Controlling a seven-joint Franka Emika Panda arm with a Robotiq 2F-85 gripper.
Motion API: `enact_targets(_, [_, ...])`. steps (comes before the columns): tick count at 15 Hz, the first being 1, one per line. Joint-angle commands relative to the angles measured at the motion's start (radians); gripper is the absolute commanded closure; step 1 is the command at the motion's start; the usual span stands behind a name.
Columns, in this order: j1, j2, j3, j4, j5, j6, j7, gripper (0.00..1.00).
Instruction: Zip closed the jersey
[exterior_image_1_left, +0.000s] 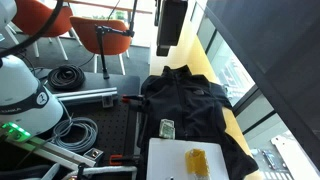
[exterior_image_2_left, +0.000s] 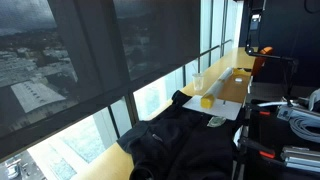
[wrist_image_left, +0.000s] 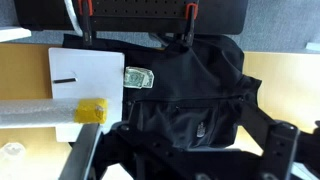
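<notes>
The jersey (wrist_image_left: 190, 100) lies rumpled on the counter (wrist_image_left: 285, 70), directly below the end effector (wrist_image_left: 185, 165). In the wrist view its two dark fingers stand wide apart at the lower edge, with nothing between them. One side of the jersey touches the white board (wrist_image_left: 85, 75), near a folded dollar bill (wrist_image_left: 137, 78). Its length seems to run along the counter, away from the board. The zipper line is visible in the black folds, and the descent probably depends on finding the pull first.
</notes>
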Motion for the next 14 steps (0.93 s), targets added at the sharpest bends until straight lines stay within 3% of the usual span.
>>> enact_targets(1, [-0.013,0.001,0.01,0.004,0.006,-0.003,-0.005,0.0])
enact_targets(8, [-0.01,0.006,0.012,0.0,0.005,0.008,-0.01,0.0])
enact_targets(14, [0.007,0.07,0.028,-0.042,-0.02,0.204,-0.094,0.0])
